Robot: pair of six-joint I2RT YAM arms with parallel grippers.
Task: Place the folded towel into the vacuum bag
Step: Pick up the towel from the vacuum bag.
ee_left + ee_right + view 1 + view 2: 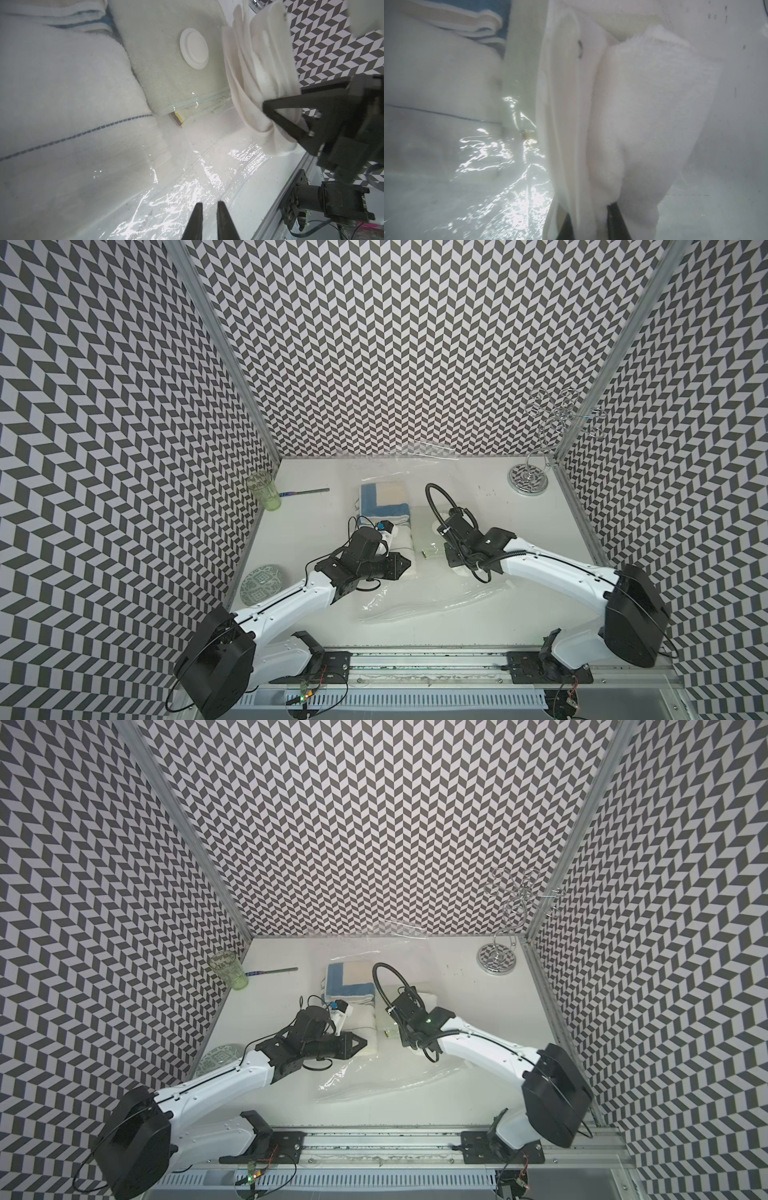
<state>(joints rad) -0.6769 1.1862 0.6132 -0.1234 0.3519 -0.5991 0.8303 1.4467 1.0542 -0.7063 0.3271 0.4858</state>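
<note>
1. Left wrist view: the left gripper (208, 207), lower middle, has its jaws a slit apart over the bag (187, 182); whether they nip the film cannot be told. At right the right gripper (268, 108) is clenched on the towel (259, 68), just right of the valve (194, 48)
2. Right wrist view: the towel (643, 114) fills the middle, pinched at the bottom between dark fingers (617, 220)
3. Both top views: the bag (415, 601) lies across the centre, a blue towel (384, 499) under its film; the towel is held right of centre
</note>
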